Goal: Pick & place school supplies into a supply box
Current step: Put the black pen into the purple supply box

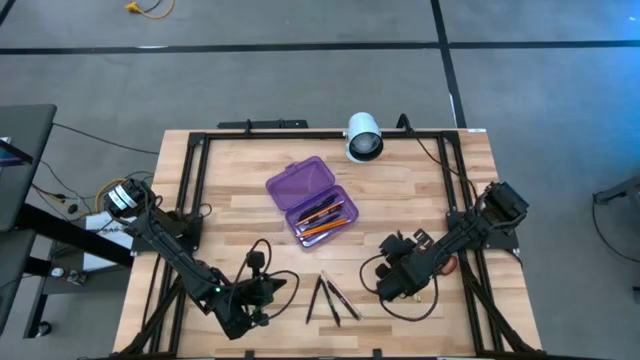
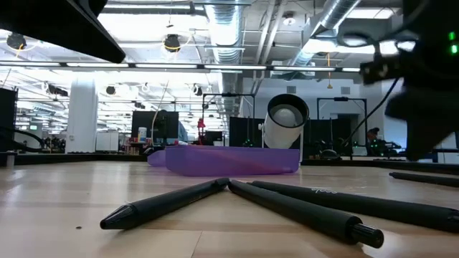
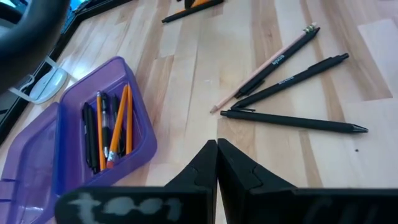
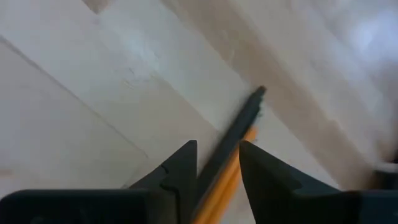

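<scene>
The purple supply box (image 1: 311, 200) lies open mid-table, with orange pencils and black pens (image 3: 109, 130) in its tray. One pencil (image 3: 267, 68) and three black pens (image 3: 292, 121) lie loose on the wood near the table's front edge (image 1: 330, 298), close up in the low view (image 2: 287, 204). My left gripper (image 3: 216, 152) is shut and empty, to the left of these loose ones (image 1: 272, 292). My right gripper (image 4: 217, 158), to their right (image 1: 390, 283), is part open over a black pen and orange pencils. No scissors show. My right gripper has a black pen (image 4: 239, 127) and orange pencils (image 4: 233, 168) side by side between its two fingers, which lie across them. The pen's end (image 4: 258, 94) sticks out past the fingertips. They are not lifted off the wood.
A white cylindrical camera (image 1: 363, 137) stands at the table's far edge behind the box. Black frame rails (image 1: 190, 190) run along the table's sides, and cables (image 1: 400, 300) loop around both wrists. Bare wood lies between the box and the loose pens.
</scene>
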{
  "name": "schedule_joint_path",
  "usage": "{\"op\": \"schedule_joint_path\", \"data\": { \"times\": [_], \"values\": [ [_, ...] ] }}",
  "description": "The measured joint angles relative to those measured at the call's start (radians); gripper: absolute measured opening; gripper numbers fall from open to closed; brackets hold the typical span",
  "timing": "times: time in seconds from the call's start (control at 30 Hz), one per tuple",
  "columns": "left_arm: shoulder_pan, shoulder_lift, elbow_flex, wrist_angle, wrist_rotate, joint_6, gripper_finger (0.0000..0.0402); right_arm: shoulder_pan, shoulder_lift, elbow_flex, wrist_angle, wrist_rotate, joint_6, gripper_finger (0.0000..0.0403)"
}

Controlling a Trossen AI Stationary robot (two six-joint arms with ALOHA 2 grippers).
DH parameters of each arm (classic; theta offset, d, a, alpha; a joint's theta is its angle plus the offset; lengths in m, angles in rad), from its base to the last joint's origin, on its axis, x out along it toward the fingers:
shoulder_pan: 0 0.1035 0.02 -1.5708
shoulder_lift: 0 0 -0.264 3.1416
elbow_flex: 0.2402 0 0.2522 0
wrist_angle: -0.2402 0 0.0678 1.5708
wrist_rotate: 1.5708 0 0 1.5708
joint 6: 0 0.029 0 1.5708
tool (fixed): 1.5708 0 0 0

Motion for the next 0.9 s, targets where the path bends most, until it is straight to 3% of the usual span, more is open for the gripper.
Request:
{"op": "schedule_joint_path", "data": {
  "times": [0.47, 0.9],
  "values": [
    [0.008, 0.001, 0.000, 0.008, -0.062, 0.000, 0.0000, -0.027, 0.000, -0.092, 0.009, 0.001, 0.050, 0.0204],
    [0.032, 0.001, 0.000, 0.010, -0.078, 0.001, 0.0000, -0.047, -0.178, -0.292, 0.259, -0.008, -0.003, 0.0174]
  ]
}}
